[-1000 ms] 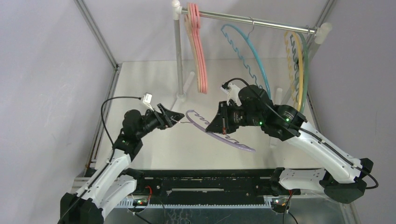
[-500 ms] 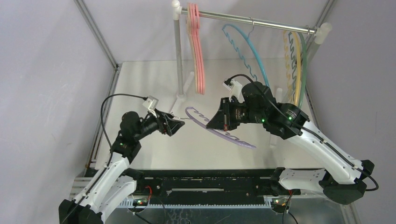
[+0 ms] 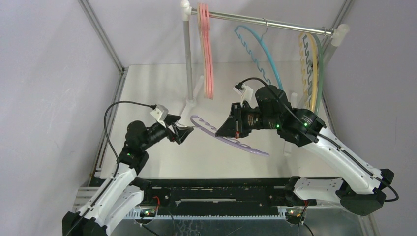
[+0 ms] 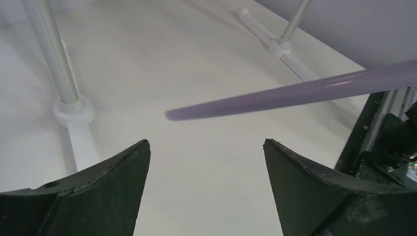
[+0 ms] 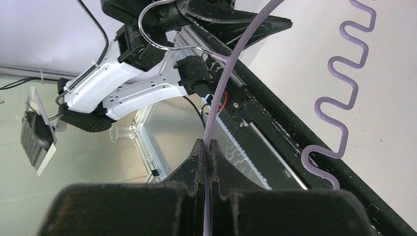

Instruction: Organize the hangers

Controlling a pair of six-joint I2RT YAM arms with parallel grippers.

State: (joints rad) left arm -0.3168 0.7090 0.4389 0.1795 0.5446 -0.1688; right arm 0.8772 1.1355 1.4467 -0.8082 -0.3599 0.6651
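**Top view**
- Task's thing: a thin purple plastic hanger with a wavy bar [image 3: 246,147] is held above the white table [image 3: 147,88]. Its long axis runs from the upper left to the lower right.
- Right gripper [image 3: 220,132]: pressed together on the purple arc, near mid-length.
- Left gripper [image 3: 184,133]: spread and empty, just beside the hanger's hook end.
- Rail: the grey metal rail [image 3: 275,22] carries the pink hangers [image 3: 208,59], a blue one [image 3: 263,49], a yellow one [image 3: 311,64] and a green one [image 3: 321,73].
- Deciding relation: the rail lies beyond and above the held hanger. The hook end points away from it, towards the left arm, so a turn of the hanger is judged necessary before hanging.

**Left wrist view**
- Fingers: set wide apart, nothing between them.
- Hanger: a blurred purple bar crosses ahead of and above the tips, apart from both.

**Right wrist view**
- Fingers: closed on the thin purple arc.
- Wire hook [image 5: 147,29]: seen against the left gripper. Whether it touches cannot be told.
- Cut off: the wavy bar's far end.
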